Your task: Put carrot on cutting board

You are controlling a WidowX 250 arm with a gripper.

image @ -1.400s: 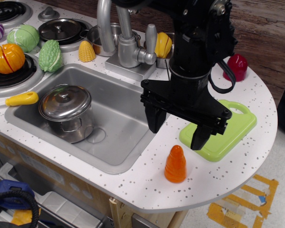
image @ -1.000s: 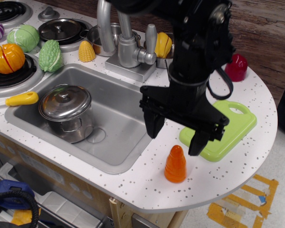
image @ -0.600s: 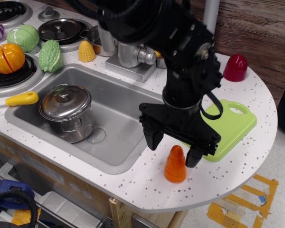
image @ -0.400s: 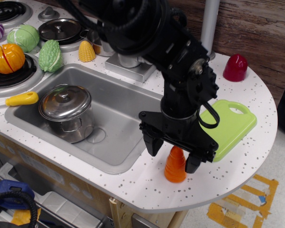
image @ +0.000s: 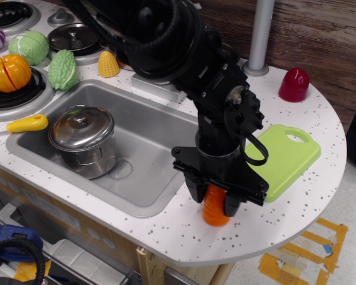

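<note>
My gripper [image: 214,202] is down around the carrot [image: 215,209], with one finger on each side of it. The fingers look pressed on the carrot's top half, so I think I am holding it, but I cannot see the touching spots well. The carrot stands upright on the white tabletop [image: 320,124], close to the front edge. Only its orange bottom part shows under my gripper.

The cutting board [image: 286,160] lies flat just beside the carrot, on the far right side. Nothing is on it.

Here is what could go wrong. The carrot is shiny and gets thinner at the top. If I squeeze only the thin part, it may slip down and pop out when I lift. Then it could tip over and roll. The front edge is near, so it might roll off and fall to the floor.

The sink [image: 142,148] is on the other side of me. If I swing the wrong way, the carrot could drop in there by the pot [image: 83,139].

If I lift too low, the carrot's bottom could bump the rim of the board and push it away. So I want a firm hold and a clean lift first.
</note>
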